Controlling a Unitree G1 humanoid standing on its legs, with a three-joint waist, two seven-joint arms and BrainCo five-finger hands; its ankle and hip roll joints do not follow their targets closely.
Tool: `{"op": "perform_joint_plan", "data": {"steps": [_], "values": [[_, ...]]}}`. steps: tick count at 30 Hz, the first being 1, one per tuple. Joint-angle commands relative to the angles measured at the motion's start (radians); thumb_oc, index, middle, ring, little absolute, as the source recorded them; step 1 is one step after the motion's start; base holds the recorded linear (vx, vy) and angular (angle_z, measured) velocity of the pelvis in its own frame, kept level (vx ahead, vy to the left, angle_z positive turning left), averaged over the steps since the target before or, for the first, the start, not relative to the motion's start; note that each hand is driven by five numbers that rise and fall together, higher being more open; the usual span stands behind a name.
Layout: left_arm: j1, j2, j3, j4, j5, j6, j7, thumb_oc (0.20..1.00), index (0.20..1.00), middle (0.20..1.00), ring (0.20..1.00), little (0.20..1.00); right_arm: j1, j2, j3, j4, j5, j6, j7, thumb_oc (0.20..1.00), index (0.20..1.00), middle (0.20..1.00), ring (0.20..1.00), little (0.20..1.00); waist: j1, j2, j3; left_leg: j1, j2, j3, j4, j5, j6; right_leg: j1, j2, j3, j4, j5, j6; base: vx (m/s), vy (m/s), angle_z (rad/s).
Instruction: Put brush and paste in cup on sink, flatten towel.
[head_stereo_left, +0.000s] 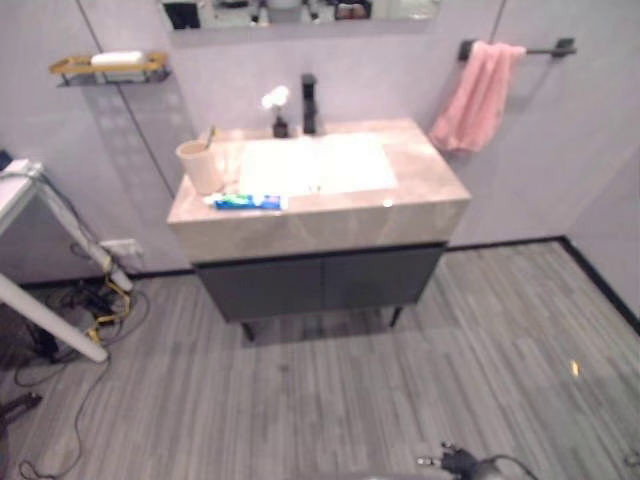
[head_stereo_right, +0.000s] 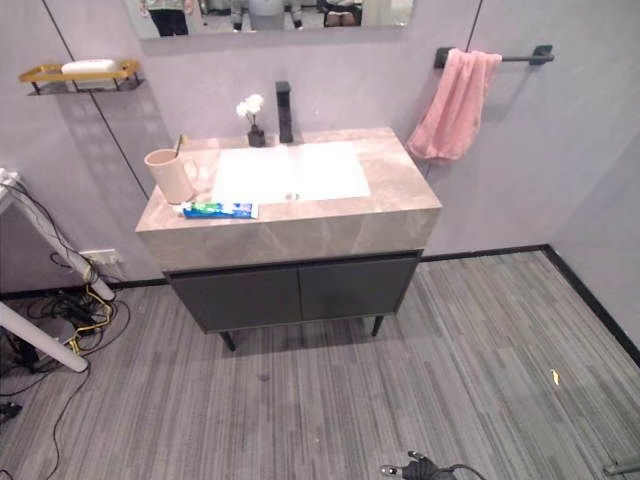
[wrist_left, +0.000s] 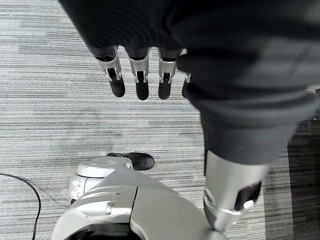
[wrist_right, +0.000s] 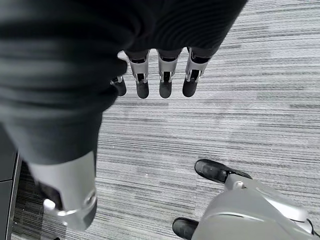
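A beige cup (head_stereo_right: 171, 174) stands at the left end of the marble sink counter (head_stereo_right: 330, 215) with a brush handle (head_stereo_right: 180, 144) sticking out of it. A blue and white paste tube (head_stereo_right: 219, 210) lies flat on the counter in front of the cup, beside the white basin (head_stereo_right: 290, 170). A pink towel (head_stereo_right: 453, 105) hangs bunched over the left end of a black wall bar (head_stereo_right: 520, 57). My left hand (wrist_left: 142, 80) hangs over the floor with straight fingers and holds nothing. My right hand (wrist_right: 162, 80) hangs the same way, also holding nothing.
A black tap (head_stereo_right: 284, 110) and a small vase of white flowers (head_stereo_right: 253, 120) stand behind the basin. A wall shelf (head_stereo_right: 80, 72) is at upper left. White table legs (head_stereo_right: 40, 345) and cables lie at the left. Dark cabinet doors (head_stereo_right: 295, 292) sit below the counter.
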Motion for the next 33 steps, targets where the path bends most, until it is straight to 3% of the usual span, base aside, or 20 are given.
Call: {"op": "perform_joint_plan", "data": {"steps": [1,9,15,27,28,33], "values": [[-0.049,-0.007,-0.023,0.040,0.027,-0.049,0.022,1.000,1.000,1.000,1.000,1.000,-0.010,0.013,0.002,0.039,0.046,-0.008,0.035,1.000,1.000,1.000,1.000,1.000,0.022,-0.016,-0.029,0.011,-0.027,-0.006,0.011,-0.065,0.014,-0.048,0.003,-0.047,0.004,0.027,0.037,0.00,0.000,0.00],[-0.055,-0.007,-0.016,0.038,0.000,-0.058,0.025,1.000,1.000,1.000,1.000,1.000,0.006,0.020,-0.032,0.027,0.154,-0.014,0.068,1.000,1.000,1.000,1.000,1.000,0.023,-0.019,-0.023,0.008,-0.027,-0.013,0.011,-0.063,0.012,-0.047,0.003,-0.053,0.004,0.023,0.036,0.00,-0.003,0.01],[-0.061,-0.002,-0.039,0.022,0.022,-0.062,0.039,1.000,1.000,1.000,1.000,1.000,-0.007,0.010,0.007,0.005,0.075,-0.024,0.030,1.000,1.000,1.000,1.000,1.000,0.025,-0.022,-0.016,0.003,-0.027,-0.016,0.011,-0.062,0.011,-0.051,0.005,-0.055,0.004,0.023,0.036,0.00,0.000,0.00],[-0.075,0.018,-0.081,-0.100,0.021,-0.120,0.081,1.000,1.000,1.000,1.000,1.000,-0.015,-0.006,0.024,-0.107,0.105,-0.060,0.008,1.000,1.000,1.000,1.000,1.000,0.021,-0.025,0.002,-0.005,-0.026,-0.023,0.011,-0.057,0.009,-0.054,0.005,-0.068,0.004,0.023,0.037,0.00,0.001,0.02],[-0.068,0.028,-0.081,-0.172,0.000,-0.148,0.091,1.000,1.000,1.000,1.000,1.000,-0.010,-0.007,0.025,-0.168,0.115,-0.074,0.002,1.000,1.000,1.000,1.000,1.000,0.022,-0.027,0.003,-0.004,-0.025,-0.024,0.011,-0.057,0.008,-0.052,0.005,-0.073,0.004,0.021,0.037,0.01,0.000,0.06],[-0.033,0.036,-0.048,-0.239,-0.067,-0.166,0.081,1.000,1.000,1.000,1.000,1.000,0.007,-0.021,0.013,-0.234,0.131,-0.090,-0.006,1.000,1.000,1.000,1.000,1.000,0.023,-0.030,0.010,-0.004,-0.025,-0.026,0.011,-0.055,0.008,-0.052,0.004,-0.078,0.005,0.021,0.040,0.01,0.003,0.07]]}}
